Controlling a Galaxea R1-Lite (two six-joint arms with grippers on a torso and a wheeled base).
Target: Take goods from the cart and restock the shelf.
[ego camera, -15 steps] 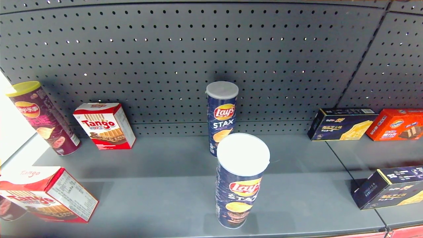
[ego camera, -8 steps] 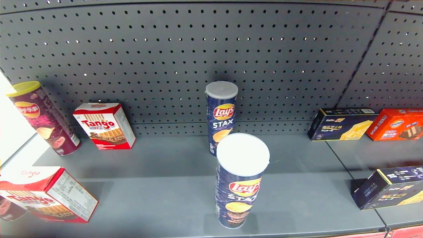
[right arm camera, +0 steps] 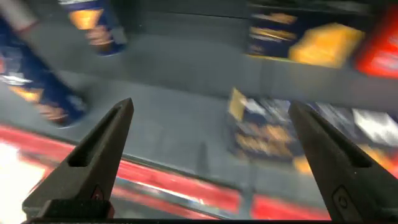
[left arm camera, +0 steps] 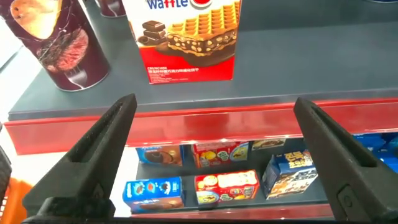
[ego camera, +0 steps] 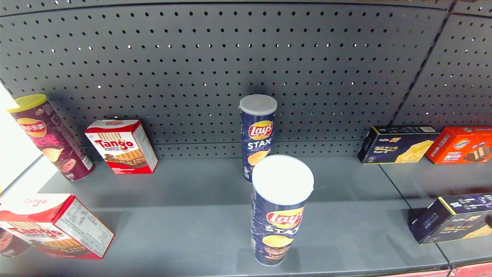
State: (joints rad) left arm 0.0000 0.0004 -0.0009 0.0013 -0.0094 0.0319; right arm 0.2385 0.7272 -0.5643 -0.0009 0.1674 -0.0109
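Observation:
Two blue chip cans stand upright on the grey shelf (ego camera: 184, 215): the front can (ego camera: 277, 215) near the shelf's edge, the back can (ego camera: 257, 134) by the pegboard. My left gripper (left arm camera: 214, 104) is open and holds nothing, in front of the red shelf lip (left arm camera: 205, 121), below a waffle box (left arm camera: 183, 37) and a maroon can (left arm camera: 56, 43). My right gripper (right arm camera: 211, 106) is open and holds nothing, facing a dark blue box (right arm camera: 267, 130) with the blue cans (right arm camera: 37, 93) off to one side. A dark tip (ego camera: 489, 220) shows at the head view's right edge.
On the left of the shelf stand two maroon cans (ego camera: 50, 138) and two red wafer boxes (ego camera: 121, 146) (ego camera: 57, 227). At the right lie two dark blue boxes (ego camera: 398, 144) (ego camera: 449, 217) and an orange box (ego camera: 461, 144). A lower shelf holds several small boxes (left arm camera: 227, 183).
A dark tip and a faint shadow have come in at the head view's right edge by the front dark blue box. The goods on the shelf have not moved.

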